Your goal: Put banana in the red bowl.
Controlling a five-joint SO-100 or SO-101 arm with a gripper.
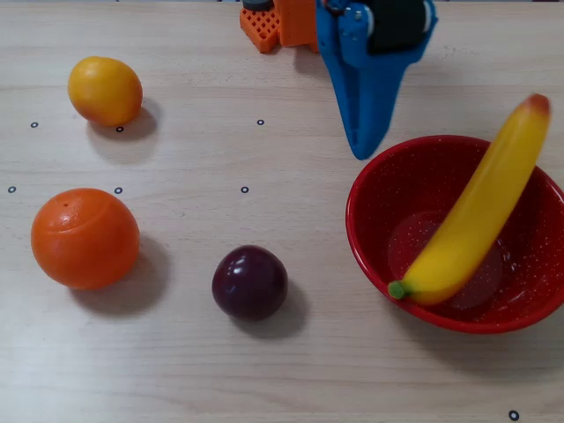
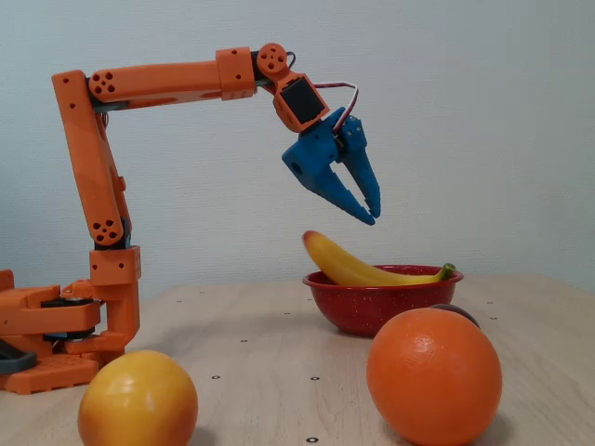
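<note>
The yellow banana (image 1: 480,216) lies in the red bowl (image 1: 414,167), with its green stem at the bowl's near rim and its reddish end sticking out over the far rim. In the fixed view the banana (image 2: 353,268) rests across the bowl (image 2: 381,311). My blue gripper (image 1: 359,150) hangs above the bowl's far left rim, fingers together and empty. In the fixed view the gripper (image 2: 372,218) is well above the banana, pointing down, not touching it.
A large orange (image 1: 85,238) and a smaller yellow-orange fruit (image 1: 105,90) sit at the left of the overhead view. A dark plum (image 1: 249,282) lies left of the bowl. The orange arm base (image 2: 56,344) stands at the left of the fixed view.
</note>
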